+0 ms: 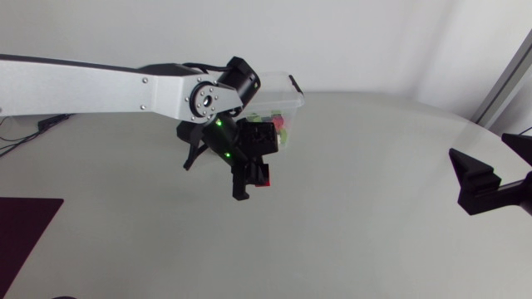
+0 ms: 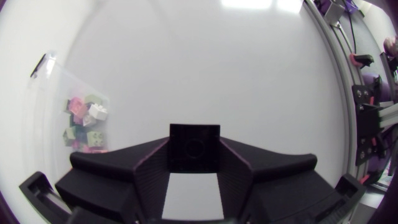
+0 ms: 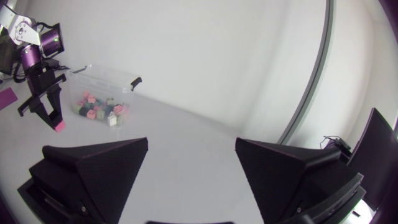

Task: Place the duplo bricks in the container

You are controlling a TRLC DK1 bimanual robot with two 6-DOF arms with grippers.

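Brick (image 1: 264,178) sits clamped in left claw (image 1: 253,185), held above the table beside the container (image 1: 293,98), likely ready to go over its wall. Right claw (image 1: 482,154) rests wide, empty, well apart.

I can read no words, numbers or signs in any of my views. The container (image 1: 287,101) at the upper middle of the head view shows no label I can make out. The bricks (image 2: 84,121) lying in it are too small to show any print.
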